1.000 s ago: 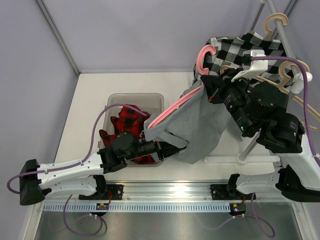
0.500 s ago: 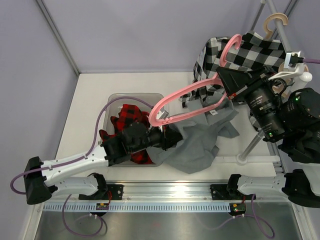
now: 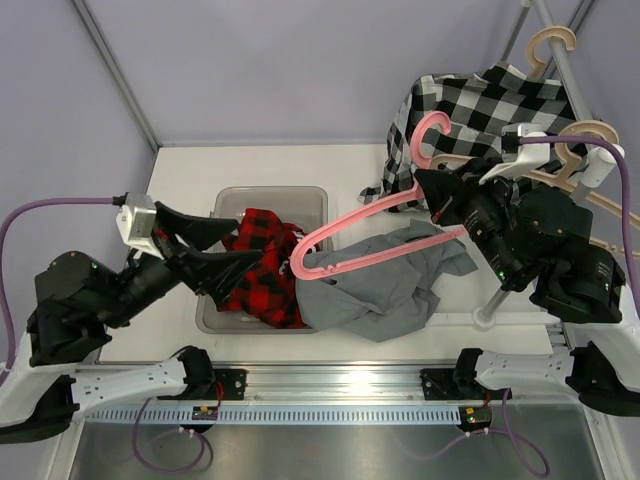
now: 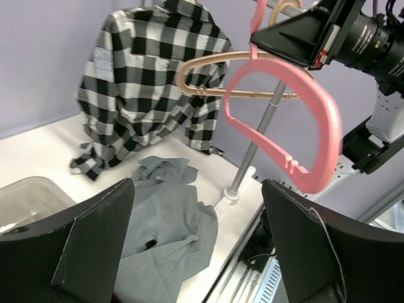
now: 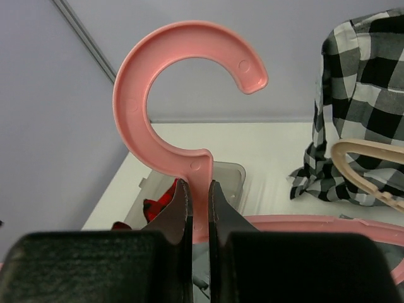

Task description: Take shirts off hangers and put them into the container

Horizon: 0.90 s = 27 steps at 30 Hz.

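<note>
Table (image 3: 170,210): white and flat.
Walls (image 3: 300,70): pale lavender, along the table's far and left edges.
Frame strut (image 3: 115,75): grey, slanting up from the table's far-left corner.
Rack pole (image 4: 253,153): grey metal, rising from the table's right side.
Rail (image 3: 340,378): silver, along the table's near edge.

The plaid shirt (image 3: 262,270) is red-and-black, the plain shirt (image 3: 385,295) grey, the checked shirt (image 3: 490,100) black-and-white, one hanger (image 5: 130,95) pink (another hanger (image 5: 366,149) tan).

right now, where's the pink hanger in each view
top external: pink hanger in the centre, slanting down-left toward the container.
left wrist: upper right, a large loop.
right wrist: hook at top centre, stem in the right gripper.
shared landmark: checked shirt.
</note>
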Tool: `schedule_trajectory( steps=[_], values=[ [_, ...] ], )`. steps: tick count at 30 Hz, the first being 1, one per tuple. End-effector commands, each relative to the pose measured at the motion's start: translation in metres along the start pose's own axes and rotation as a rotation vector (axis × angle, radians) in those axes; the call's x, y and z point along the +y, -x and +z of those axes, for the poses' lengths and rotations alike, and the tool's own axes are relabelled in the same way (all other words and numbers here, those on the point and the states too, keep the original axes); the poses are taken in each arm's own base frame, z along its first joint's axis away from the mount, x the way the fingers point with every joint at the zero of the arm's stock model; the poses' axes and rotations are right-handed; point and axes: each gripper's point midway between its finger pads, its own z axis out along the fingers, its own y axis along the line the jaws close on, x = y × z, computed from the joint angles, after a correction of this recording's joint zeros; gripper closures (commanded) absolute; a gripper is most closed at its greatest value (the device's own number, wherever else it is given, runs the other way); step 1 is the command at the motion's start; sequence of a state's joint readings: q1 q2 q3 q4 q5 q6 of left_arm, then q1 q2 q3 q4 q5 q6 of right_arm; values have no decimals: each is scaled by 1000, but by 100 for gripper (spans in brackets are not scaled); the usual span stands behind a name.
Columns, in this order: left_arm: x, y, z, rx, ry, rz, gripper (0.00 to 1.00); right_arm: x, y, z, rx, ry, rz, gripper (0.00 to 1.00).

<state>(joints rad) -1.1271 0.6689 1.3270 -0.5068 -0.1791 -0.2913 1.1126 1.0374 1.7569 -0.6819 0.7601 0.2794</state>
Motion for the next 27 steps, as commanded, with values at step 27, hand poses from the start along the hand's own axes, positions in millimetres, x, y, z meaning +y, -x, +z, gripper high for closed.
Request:
schedule_trajectory(
  steps=[27],
  values=[
    [-36,-37,2,173,-209,5,27,-2,-65,27,126,-60,-189,100]
  ],
)
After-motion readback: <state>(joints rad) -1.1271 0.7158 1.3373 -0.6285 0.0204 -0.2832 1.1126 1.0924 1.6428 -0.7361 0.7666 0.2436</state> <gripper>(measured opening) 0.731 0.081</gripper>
